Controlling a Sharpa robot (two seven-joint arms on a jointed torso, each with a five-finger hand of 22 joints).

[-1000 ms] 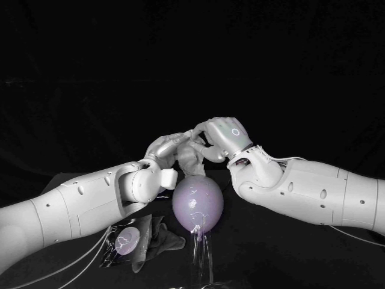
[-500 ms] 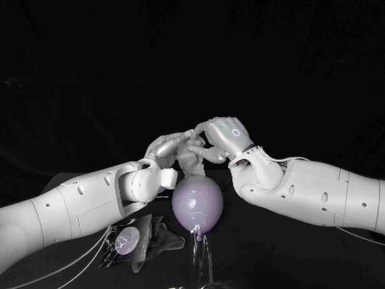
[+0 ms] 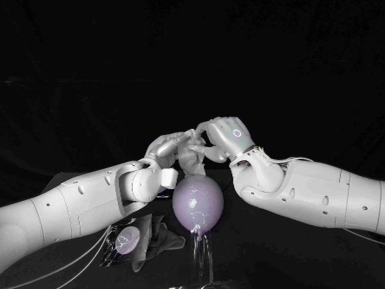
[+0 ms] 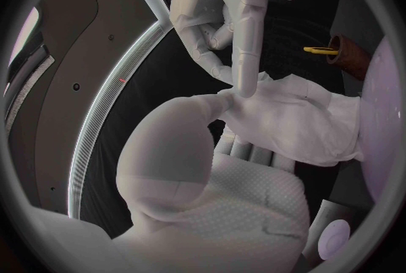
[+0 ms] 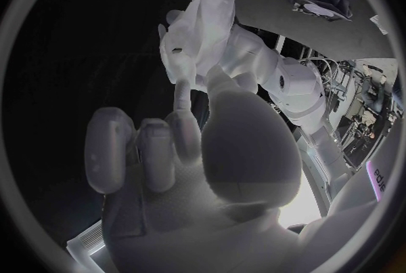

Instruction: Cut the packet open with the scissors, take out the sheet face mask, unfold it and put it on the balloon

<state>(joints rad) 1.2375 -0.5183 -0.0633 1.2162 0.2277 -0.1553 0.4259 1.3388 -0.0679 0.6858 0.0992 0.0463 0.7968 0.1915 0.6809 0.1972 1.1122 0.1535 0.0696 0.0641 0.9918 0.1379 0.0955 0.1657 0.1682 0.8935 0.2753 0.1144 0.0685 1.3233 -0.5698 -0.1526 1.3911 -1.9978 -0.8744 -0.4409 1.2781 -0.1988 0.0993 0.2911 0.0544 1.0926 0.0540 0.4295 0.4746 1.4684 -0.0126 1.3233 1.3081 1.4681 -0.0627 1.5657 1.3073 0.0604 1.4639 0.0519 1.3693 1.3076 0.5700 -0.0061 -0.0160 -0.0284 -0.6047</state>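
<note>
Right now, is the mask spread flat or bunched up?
Bunched up. The sheet mask hangs crumpled above the balloon, gripped by the left robot hand, the right robot hand touching its edge.

The circle's rim cuts off the balloon (image 4: 382, 124).

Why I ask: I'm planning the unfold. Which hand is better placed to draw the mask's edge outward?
Probably the right hand: its fingertip touches the top edge of the sheet mask, while the left hand holds the bunched sheet between thumb and fingers above the balloon, better as anchor.
</note>
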